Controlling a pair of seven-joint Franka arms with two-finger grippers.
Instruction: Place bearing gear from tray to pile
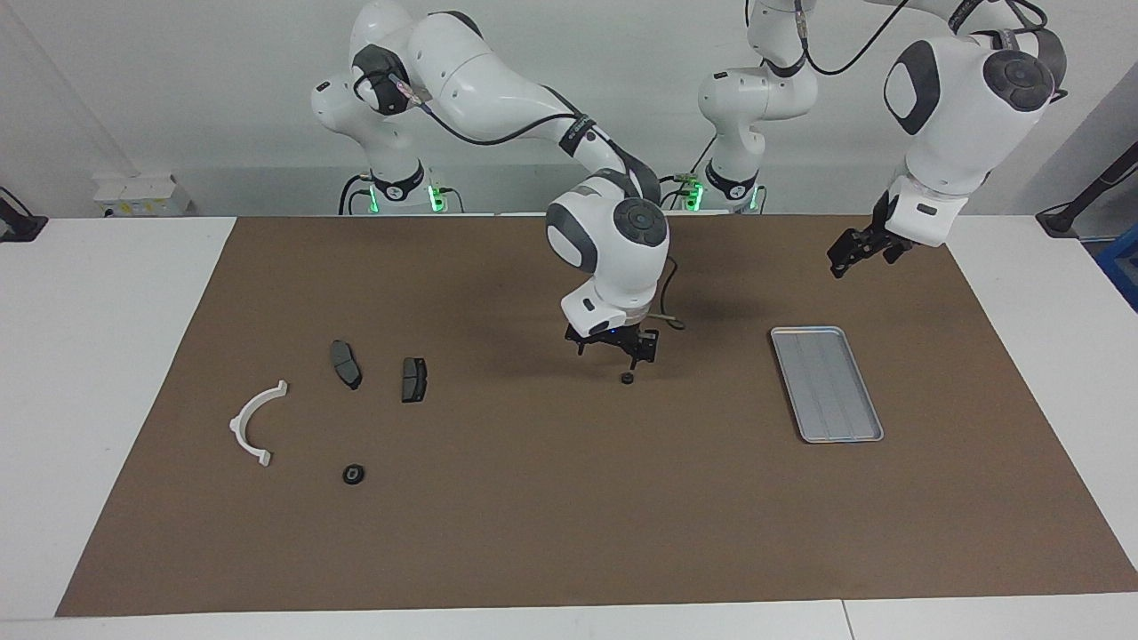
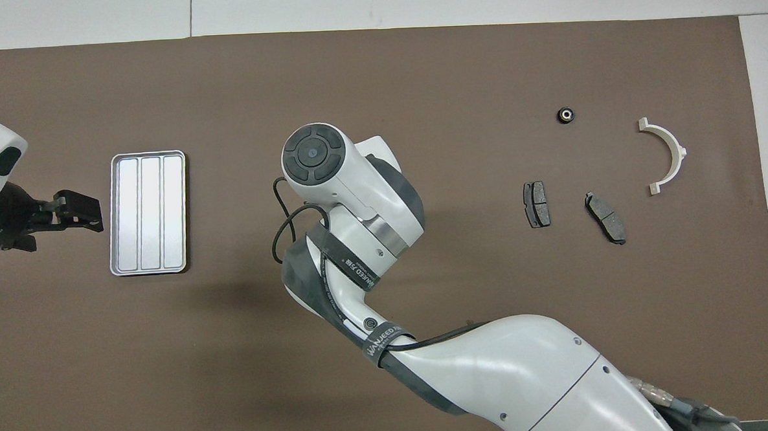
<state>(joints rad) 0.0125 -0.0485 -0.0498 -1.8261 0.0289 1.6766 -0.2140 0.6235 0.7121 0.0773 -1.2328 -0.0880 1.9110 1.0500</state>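
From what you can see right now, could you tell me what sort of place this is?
Probably a robotics lab or test bench: two white arms mounted at a white table covered by a brown mat, with loose mechanical parts laid out, brake pads, a white bracket and a silver tray.

Robotics lab: two white arms [image 1: 613, 240] bolted at white table [image 1: 107, 311], brown mat [image 1: 569, 533], bare wall.
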